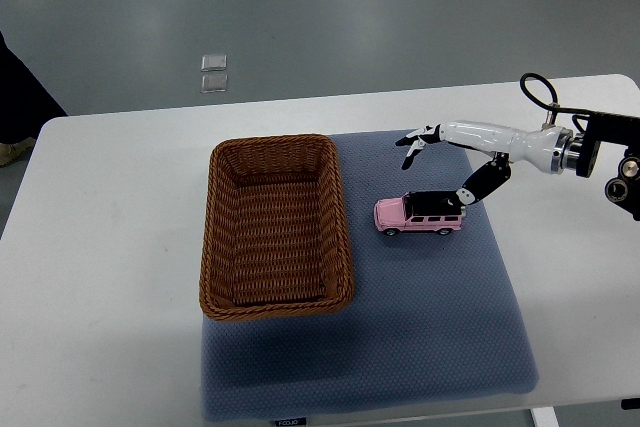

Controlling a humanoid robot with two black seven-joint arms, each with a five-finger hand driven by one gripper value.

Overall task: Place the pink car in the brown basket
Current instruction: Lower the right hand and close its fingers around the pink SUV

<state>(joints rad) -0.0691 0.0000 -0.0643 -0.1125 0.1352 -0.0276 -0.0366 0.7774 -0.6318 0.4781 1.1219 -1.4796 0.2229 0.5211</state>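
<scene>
A pink toy car (420, 215) with a black roof stands on the blue-grey mat (440, 317), just right of the brown wicker basket (215, 237), which holds nothing. My right hand (445, 165) reaches in from the right edge and hovers over the car's rear end. Its fingers (418, 140) are spread above and behind the car, and its thumb (478, 187) hangs down close to the car's back right corner. The hand holds nothing. The left arm does not show.
The mat lies on a white table (100, 247). The basket rests partly on the mat's left edge. A dark object (20, 87) sits at the left picture edge beyond the table. Two small square plates (213, 72) lie on the grey floor.
</scene>
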